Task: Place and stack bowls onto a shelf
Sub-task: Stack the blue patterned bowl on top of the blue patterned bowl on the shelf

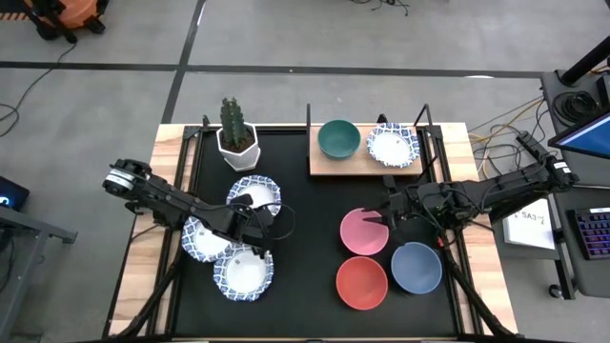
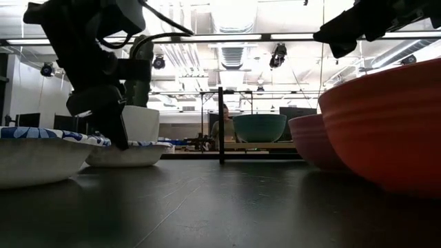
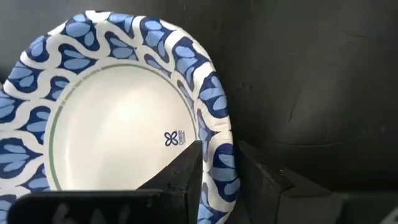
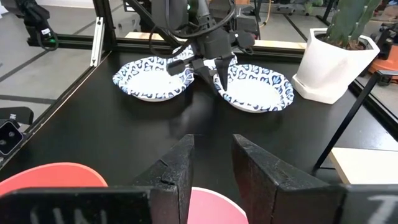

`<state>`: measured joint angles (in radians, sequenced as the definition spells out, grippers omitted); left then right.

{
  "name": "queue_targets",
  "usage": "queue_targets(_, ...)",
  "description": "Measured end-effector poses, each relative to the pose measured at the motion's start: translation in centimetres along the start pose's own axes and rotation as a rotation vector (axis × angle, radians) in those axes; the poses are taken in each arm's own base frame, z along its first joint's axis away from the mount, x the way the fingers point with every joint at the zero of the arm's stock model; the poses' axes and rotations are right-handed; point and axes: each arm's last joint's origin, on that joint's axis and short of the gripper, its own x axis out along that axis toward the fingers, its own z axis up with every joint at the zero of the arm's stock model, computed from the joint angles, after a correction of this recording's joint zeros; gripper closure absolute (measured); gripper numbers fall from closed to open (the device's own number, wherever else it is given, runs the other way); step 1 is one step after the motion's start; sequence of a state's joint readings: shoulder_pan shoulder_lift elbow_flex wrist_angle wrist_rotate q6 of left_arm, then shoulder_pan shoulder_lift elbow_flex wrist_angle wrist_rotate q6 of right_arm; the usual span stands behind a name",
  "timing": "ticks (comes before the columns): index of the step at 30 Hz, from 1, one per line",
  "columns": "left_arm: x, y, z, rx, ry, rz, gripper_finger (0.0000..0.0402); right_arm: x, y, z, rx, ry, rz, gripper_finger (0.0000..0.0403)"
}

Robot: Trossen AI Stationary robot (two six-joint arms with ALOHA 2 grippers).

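Observation:
Three white bowls with blue rims sit on the table's left: far (image 1: 255, 195), left (image 1: 205, 238) and near (image 1: 243, 272). My left gripper (image 1: 257, 246) reaches down to the far bowl's near rim and is shut on it. The shelf (image 1: 367, 168) at the far side carries a green bowl (image 1: 338, 138) and another white-and-blue bowl (image 1: 391, 145). The pink bowl (image 1: 364, 232), red bowl (image 1: 362, 283) and blue bowl (image 1: 416, 267) rest on the table at right. My right gripper (image 1: 386, 214) hovers by the pink bowl's far right rim, open by a narrow gap and touching nothing. My left gripper (image 3: 221, 149) has the far bowl by its scalloped blue rim (image 3: 217, 134). One finger (image 3: 183, 171) is inside the bowl and the other (image 3: 267, 183) outside, with the rim pinched between them. The fingers come from above, slanting down. The bowl's bottom rests on the table.
A white faceted cactus pot (image 1: 236, 143) stands at the far left, close to the far white bowl. Thin black posts (image 1: 308, 129) rise at the shelf's corners. Bare black tabletop (image 1: 305, 257) lies between the two bowl groups. A person shows far behind the shelf in the low view.

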<state>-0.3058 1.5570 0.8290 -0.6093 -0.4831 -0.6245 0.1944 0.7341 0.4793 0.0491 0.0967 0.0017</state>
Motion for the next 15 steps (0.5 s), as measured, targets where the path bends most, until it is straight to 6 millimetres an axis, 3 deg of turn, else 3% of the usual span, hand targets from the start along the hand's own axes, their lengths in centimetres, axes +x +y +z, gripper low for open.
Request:
queue_targets(7, 0.09, -0.06, 0.0, 0.0, -0.009, -0.007, 0.0331, 0.0, 0.0, 0.0, 0.004, 0.0, 0.0, 0.0306)
queue_targets(12, 0.08, -0.05, 0.01, 0.005, -0.011, -0.007, 0.039, 0.0, 0.0, -0.01, 0.004, 0.001, 0.0, 0.031)
queue_targets(15, -0.05, -0.19, 0.09, -0.002, -0.016, -0.013, 0.0392, -0.02, 0.0, -0.02, 0.004, 0.002, 0.0, 0.0309)
